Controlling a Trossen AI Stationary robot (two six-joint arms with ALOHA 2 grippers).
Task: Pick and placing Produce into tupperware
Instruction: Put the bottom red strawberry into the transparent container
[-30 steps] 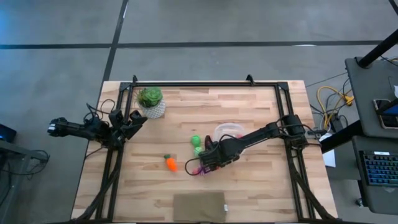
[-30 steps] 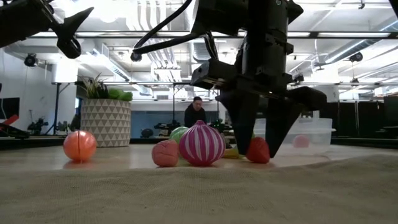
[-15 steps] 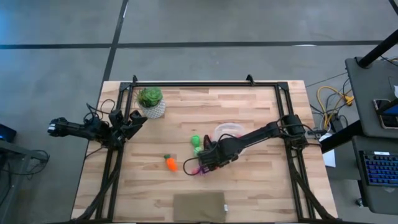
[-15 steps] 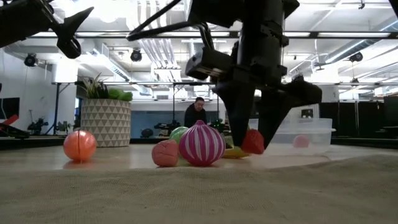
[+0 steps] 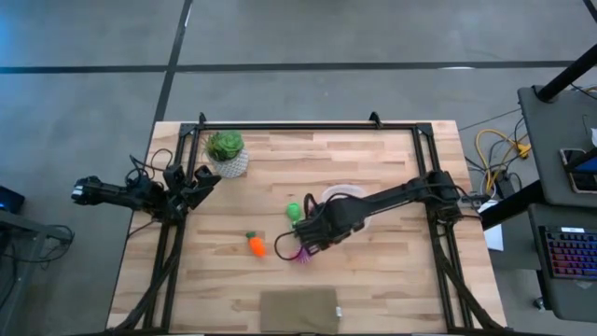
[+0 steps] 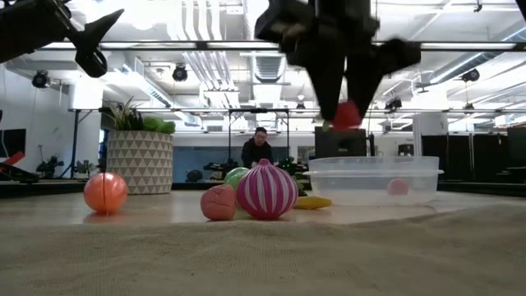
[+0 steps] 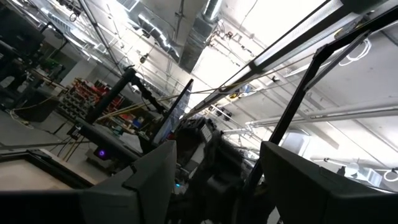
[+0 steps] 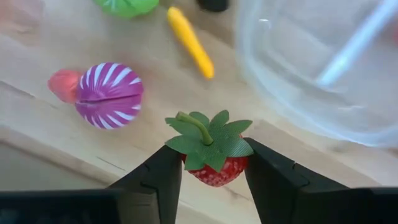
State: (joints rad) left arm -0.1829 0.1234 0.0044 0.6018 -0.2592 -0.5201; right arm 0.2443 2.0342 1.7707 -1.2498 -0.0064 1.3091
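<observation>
A red strawberry (image 8: pixel 214 163) with a green leafy cap is clamped between the fingers of the right tool (image 8: pixel 214 171), which is raised clear above the bench (image 5: pixel 373 280); in the low view the strawberry (image 6: pixel 346 114) hangs above the near rim of the tupperware (image 6: pixel 374 179). A small pink piece (image 6: pixel 398 187) is seen through the tupperware's clear wall. Beside the tupperware on the bench lie a magenta striped piece (image 8: pixel 109 94), a small red piece (image 8: pixel 61 84) touching it, a yellow piece (image 8: pixel 189 41) and a green ball (image 5: pixel 294 210). The carrot (image 5: pixel 255 245) lies farther off. The left tool (image 5: pixel 203 180) is held spread apart at the bench's left edge, near the potted plant (image 5: pixel 226 152).
</observation>
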